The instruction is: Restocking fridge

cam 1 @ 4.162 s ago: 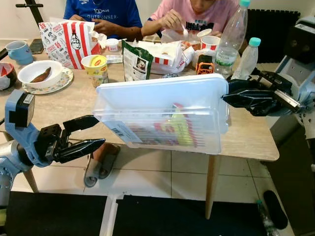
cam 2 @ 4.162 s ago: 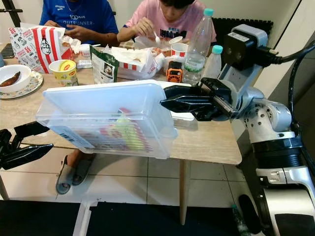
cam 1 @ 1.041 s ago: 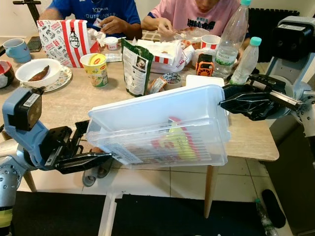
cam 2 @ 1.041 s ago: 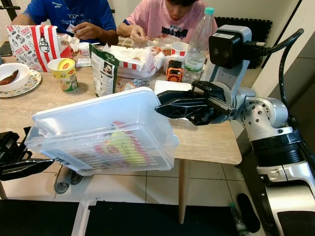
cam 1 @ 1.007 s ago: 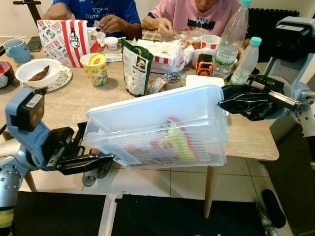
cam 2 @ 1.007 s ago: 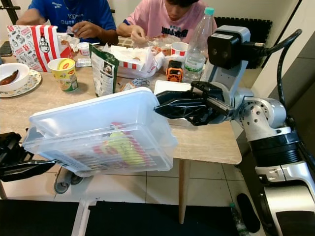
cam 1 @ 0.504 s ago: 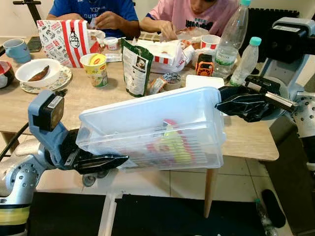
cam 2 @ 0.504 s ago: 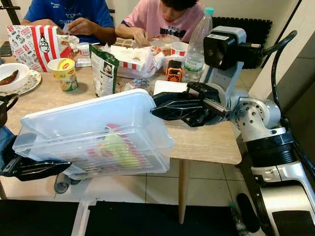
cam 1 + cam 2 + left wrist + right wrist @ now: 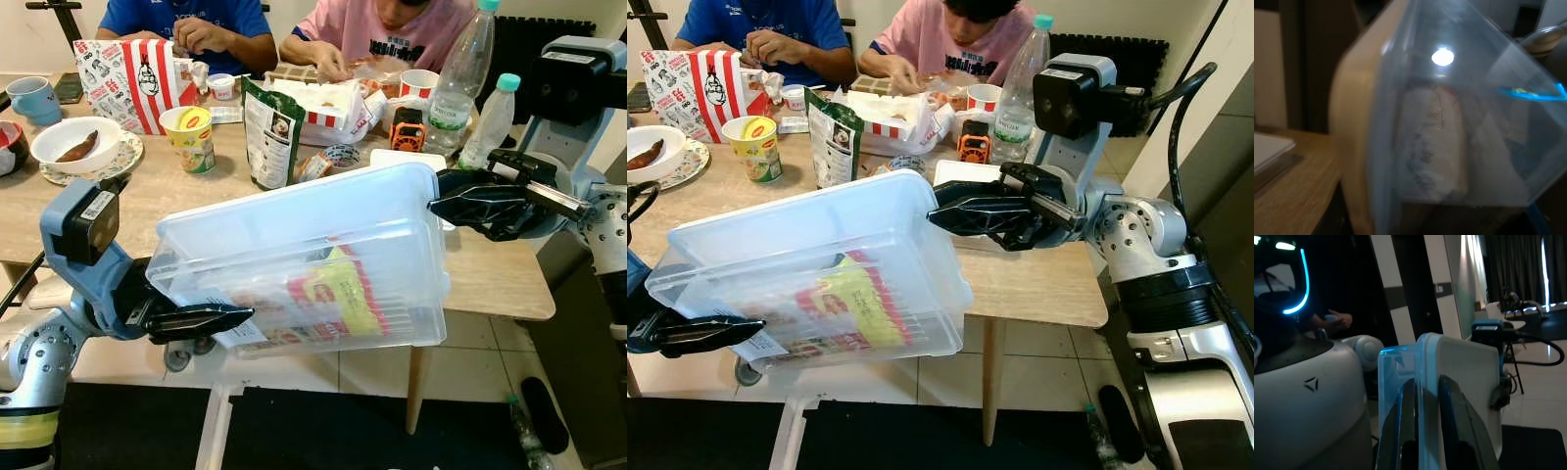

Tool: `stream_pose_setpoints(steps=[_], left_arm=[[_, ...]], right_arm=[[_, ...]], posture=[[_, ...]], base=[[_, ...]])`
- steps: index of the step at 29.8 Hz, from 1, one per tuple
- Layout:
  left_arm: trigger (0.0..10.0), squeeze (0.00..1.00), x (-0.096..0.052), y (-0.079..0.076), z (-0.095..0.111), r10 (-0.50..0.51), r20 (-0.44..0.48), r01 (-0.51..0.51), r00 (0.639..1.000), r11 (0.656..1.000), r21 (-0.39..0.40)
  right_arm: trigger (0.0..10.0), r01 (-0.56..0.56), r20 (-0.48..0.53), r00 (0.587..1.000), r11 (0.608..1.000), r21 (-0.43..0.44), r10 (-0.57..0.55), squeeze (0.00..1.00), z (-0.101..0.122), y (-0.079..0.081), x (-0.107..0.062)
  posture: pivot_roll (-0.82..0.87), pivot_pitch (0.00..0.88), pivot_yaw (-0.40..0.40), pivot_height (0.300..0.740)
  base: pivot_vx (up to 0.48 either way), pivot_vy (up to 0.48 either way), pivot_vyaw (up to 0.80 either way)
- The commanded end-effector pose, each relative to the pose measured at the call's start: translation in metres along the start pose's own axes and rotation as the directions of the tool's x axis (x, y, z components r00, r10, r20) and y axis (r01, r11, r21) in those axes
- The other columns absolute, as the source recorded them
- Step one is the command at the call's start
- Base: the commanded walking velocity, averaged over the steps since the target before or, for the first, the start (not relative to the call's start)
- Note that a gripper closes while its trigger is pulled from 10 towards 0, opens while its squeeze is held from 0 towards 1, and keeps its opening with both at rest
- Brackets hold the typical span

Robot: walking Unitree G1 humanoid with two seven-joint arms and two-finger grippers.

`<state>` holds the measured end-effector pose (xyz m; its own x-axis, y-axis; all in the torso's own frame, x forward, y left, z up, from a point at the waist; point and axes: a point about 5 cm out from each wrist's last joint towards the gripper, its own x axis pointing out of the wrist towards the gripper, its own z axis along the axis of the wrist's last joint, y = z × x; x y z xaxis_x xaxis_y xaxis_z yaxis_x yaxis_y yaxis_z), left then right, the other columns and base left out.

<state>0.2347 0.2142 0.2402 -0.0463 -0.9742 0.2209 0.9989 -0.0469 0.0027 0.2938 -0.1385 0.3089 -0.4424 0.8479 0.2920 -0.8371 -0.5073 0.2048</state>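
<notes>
A clear plastic bin [image 9: 313, 245] hangs tilted in front of the table, its left end lower. Colourful snack packets [image 9: 338, 294] lie against its near wall. My right gripper [image 9: 441, 201] is shut on the bin's right rim; in the right wrist view its fingers [image 9: 1400, 426] straddle that rim [image 9: 1427, 396]. My left gripper [image 9: 211, 318] is at the bin's lower left corner, fingers spread wide around the bin's end. In the left wrist view the bin wall [image 9: 1449, 122] is pressed close and blurred.
The wooden table [image 9: 490, 279] behind the bin carries two water bottles [image 9: 460, 69], a green pouch [image 9: 269, 132], a noodle cup [image 9: 193, 137], a striped bag [image 9: 132, 73] and a bowl [image 9: 78, 147]. Two people [image 9: 211, 20] sit at its far side. A black mat [image 9: 343, 431] lies below.
The bin has tipped further toward me, and the packets have slid down against its near wall. Both grippers keep their places at its ends. The people's hands moved.
</notes>
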Motion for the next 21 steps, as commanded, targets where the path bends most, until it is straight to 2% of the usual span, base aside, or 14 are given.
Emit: stream_pose_setpoints(steps=[1, 11, 12, 13, 14, 15, 21], left_arm=[[0.0, 0.00, 0.000, 0.000, -0.005, 0.005, 0.008, -0.005, 1.000, 0.999, -0.037], [0.0, 0.00, -0.001, -0.002, -0.004, 0.003, 0.016, -0.003, 1.000, 0.999, -0.035], [0.0, 0.00, -0.002, -0.002, -0.004, 0.004, 0.016, -0.003, 1.000, 0.999, -0.035], [0.0, 0.00, -0.002, -0.002, -0.004, 0.004, 0.016, -0.003, 1.000, 0.999, -0.035], [0.0, 0.00, -0.002, -0.002, -0.004, 0.005, 0.016, -0.005, 1.000, 0.999, -0.034], [0.0, 0.00, -0.002, -0.002, -0.003, 0.007, 0.016, -0.006, 1.000, 0.999, -0.033], [0.0, 0.00, -0.006, -0.003, -0.003, 0.024, 0.018, -0.023, 1.000, 0.999, -0.032]], right_arm=[[10.0, -0.042, -0.004, 0.999, 0.998, -0.055, 0.042, 0.00, 0.005, 0.004, 0.004], [10.0, -0.010, -0.003, 1.000, 0.996, -0.086, 0.009, 0.00, 0.002, -0.001, 0.000], [10.0, -0.008, 0.004, 1.000, 0.996, -0.089, 0.009, 0.29, 0.002, -0.001, -0.001], [10.0, -0.008, 0.004, 1.000, 0.996, -0.089, 0.009, 0.29, 0.002, -0.001, -0.001], [10.0, 0.001, 0.015, 1.000, 0.996, -0.093, 0.001, 0.84, 0.003, -0.001, -0.003], [10.0, 0.009, 0.029, 1.000, 0.996, -0.092, -0.006, 1.00, 0.004, -0.002, -0.005], [10.0, 0.081, 0.060, 0.995, 0.993, -0.086, -0.076, 1.00, 0.003, -0.005, -0.020]], posture=[[0.01, 0.088, -0.041, 0.740], [0.01, 0.088, -0.041, 0.740], [0.01, 0.088, -0.040, 0.740], [0.01, 0.088, -0.040, 0.740], [0.01, 0.088, -0.040, 0.740], [0.01, 0.088, -0.040, 0.740], [0.01, 0.090, -0.040, 0.740]], base=[[0.000, 0.000, 0.00], [0.000, 0.000, 0.00], [0.000, 0.000, 0.00], [0.000, 0.000, 0.00], [0.000, 0.000, 0.00], [0.000, 0.000, 0.00], [0.000, 0.000, 0.00]])
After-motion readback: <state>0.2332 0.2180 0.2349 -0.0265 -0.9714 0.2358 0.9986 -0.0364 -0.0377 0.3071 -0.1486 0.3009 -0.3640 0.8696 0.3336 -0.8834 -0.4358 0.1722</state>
